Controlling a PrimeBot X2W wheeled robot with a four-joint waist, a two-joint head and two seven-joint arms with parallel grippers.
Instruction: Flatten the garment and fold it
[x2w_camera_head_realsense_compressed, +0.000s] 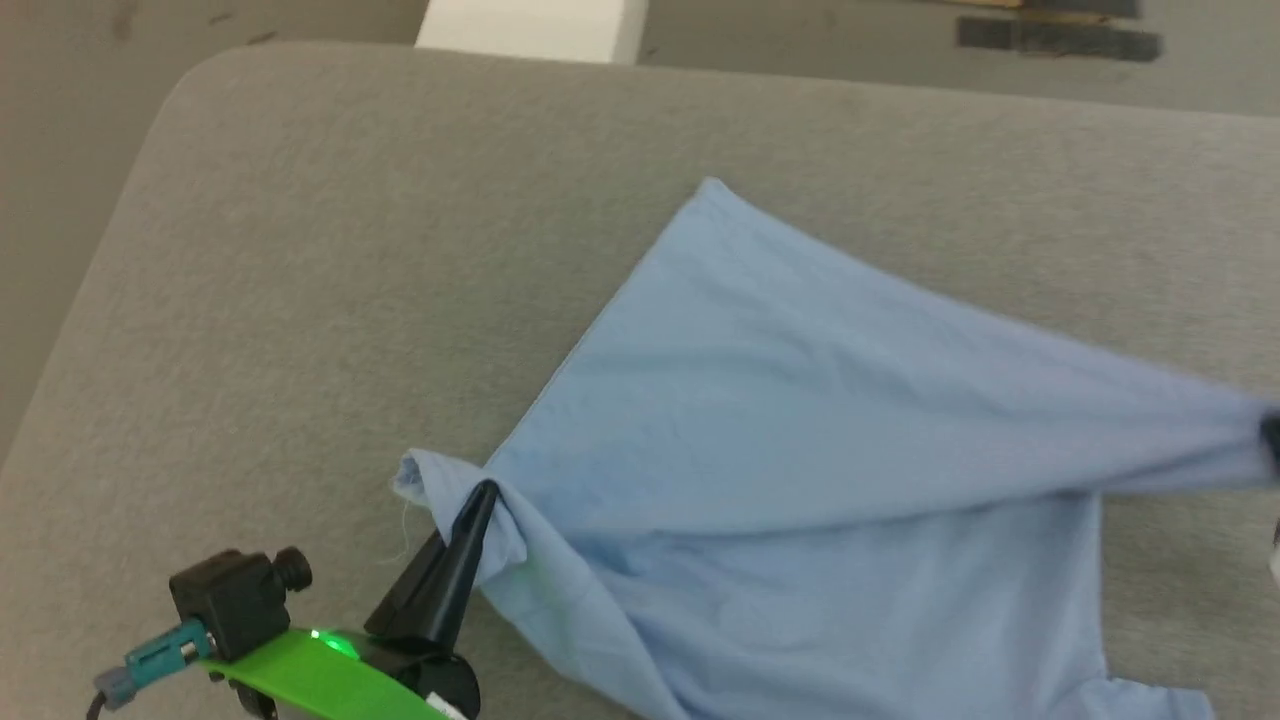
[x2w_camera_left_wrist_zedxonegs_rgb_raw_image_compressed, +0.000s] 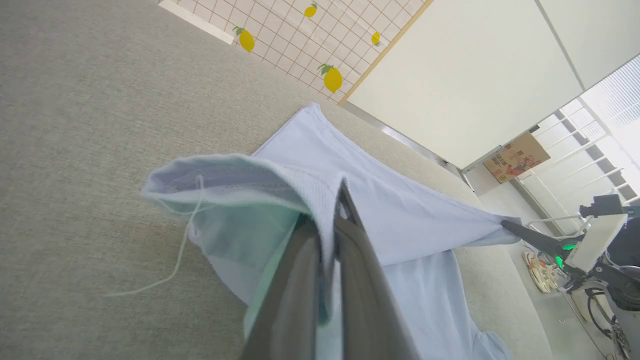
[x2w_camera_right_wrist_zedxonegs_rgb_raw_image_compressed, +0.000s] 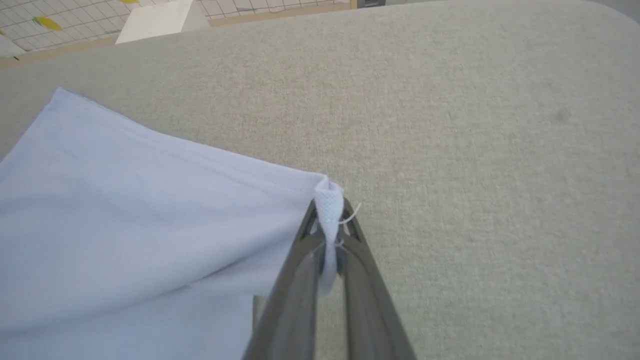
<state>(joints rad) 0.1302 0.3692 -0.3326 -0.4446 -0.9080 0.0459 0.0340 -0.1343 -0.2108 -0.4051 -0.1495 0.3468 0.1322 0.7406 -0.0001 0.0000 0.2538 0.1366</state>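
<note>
One garment (x2w_camera_head_realsense_compressed: 800, 420); one grey table (x2w_camera_head_realsense_compressed: 300, 250); two grippers, the left gripper (x2w_camera_head_realsense_compressed: 482, 495) and the right gripper (x2w_camera_right_wrist_zedxonegs_rgb_raw_image_compressed: 330, 212), each with two fingers (x2w_camera_right_wrist_zedxonegs_rgb_raw_image_compressed: 295, 290). One white block (x2w_camera_head_realsense_compressed: 530, 28); one cardboard box (x2w_camera_left_wrist_zedxonegs_rgb_raw_image_compressed: 515, 157); four lemon prints (x2w_camera_left_wrist_zedxonegs_rgb_raw_image_compressed: 332, 78) in the left wrist view, perhaps more cut off at its edge.

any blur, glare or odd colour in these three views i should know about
Head view: the light blue soft shirt smears into blur near the right edge, and a small green lamp tints the cloth beside it. Left wrist view: the window is blown out white. Right wrist view: even light, no glare, the shirt reads paler, almost white.
</note>
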